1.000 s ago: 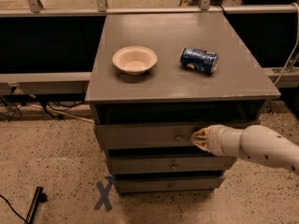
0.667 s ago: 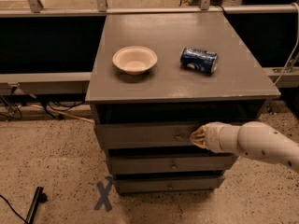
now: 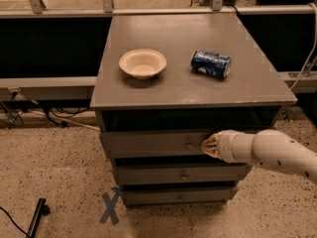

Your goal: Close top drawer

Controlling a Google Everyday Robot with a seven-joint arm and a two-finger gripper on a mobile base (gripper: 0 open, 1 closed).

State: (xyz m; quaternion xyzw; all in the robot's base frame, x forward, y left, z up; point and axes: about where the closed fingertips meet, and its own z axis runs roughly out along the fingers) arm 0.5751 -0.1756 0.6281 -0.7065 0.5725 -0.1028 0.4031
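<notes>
A dark X [image 3: 110, 208] is marked on the floor [image 3: 59, 167]

Grey cabinet top [image 3: 173, 90], cream bowl [image 3: 142, 62] left of centre, blue can [image 3: 211, 64] on its side right, tool [image 3: 209, 146] below front edge

Top drawer [image 3: 148, 144]: wide, shallow, grey wood, small central metal knob [image 3: 188, 145]; uppermost in cabinet [image 3: 178, 90], pulled slightly out. Gripper [image 3: 208, 146] at drawer front, right of cabinet's centre.

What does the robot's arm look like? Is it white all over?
Mostly. The arm is a smooth, rounded white tube with a few small dark dots and a ringed collar near its end. The gripper, at the front of the top drawer beside the knob, looks yellowish-tan. No cables show on it.
</notes>
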